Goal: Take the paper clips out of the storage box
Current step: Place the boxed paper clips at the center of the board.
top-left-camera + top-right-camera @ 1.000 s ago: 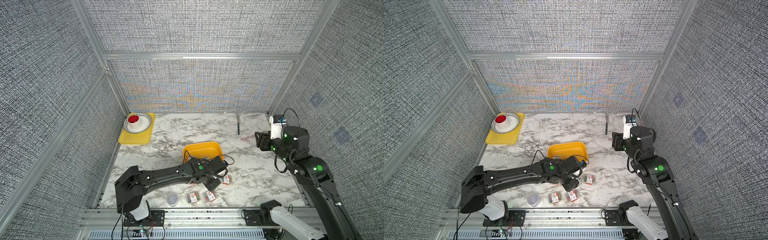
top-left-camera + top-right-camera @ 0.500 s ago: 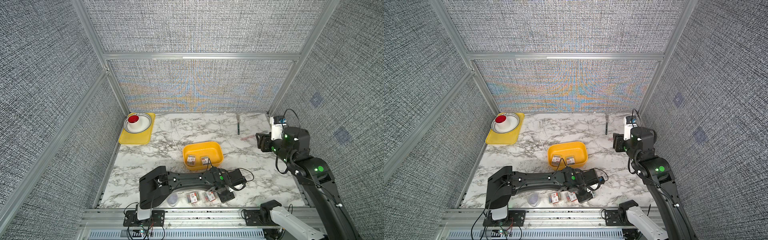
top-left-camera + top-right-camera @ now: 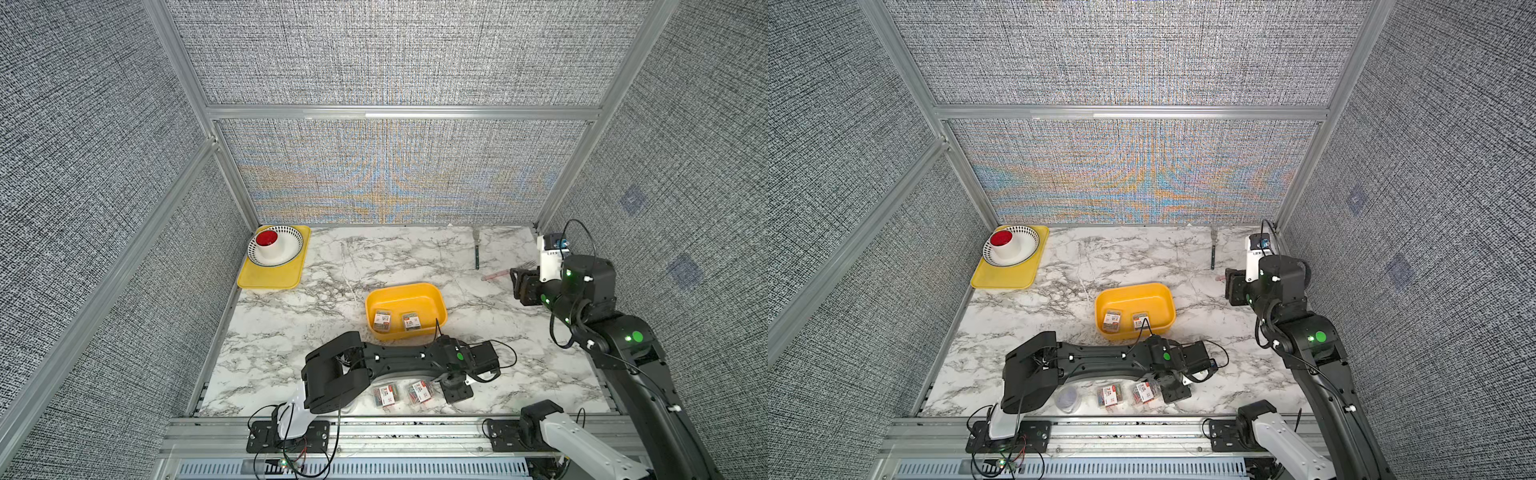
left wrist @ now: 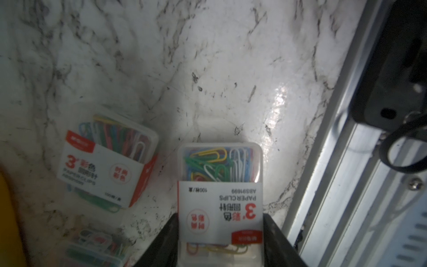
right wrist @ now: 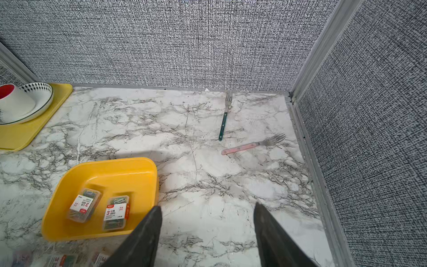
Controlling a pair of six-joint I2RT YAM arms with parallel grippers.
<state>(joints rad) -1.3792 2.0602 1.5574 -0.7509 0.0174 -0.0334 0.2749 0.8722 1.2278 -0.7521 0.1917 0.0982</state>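
The yellow-orange storage box (image 3: 401, 287) stands mid-table with two labelled boxes of paper clips (image 3: 382, 320) inside, also seen in the right wrist view (image 5: 84, 203). My left gripper (image 3: 457, 390) is low at the table's front edge. In the left wrist view it (image 4: 220, 217) is shut on a clear box of multicoloured clips (image 4: 220, 175). Two more boxes (image 3: 1110, 394) lie just left of it on the marble, and a round tub (image 3: 1068, 399) lies further left. My right gripper (image 5: 206, 208) hangs open and empty over the right side of the table (image 3: 521, 286).
A flat yellow tray (image 3: 270, 278) with a patterned bowl (image 3: 291, 249) and a red-and-white cup sits in the back left corner. A green-handled fork (image 5: 223, 124) and a pink-handled fork (image 5: 245, 146) lie at the back right. The aluminium rail (image 4: 342, 175) runs along the front edge.
My left arm has swung from beside the storage box down to the front edge, carrying the clip box. The right arm has stayed where it was.
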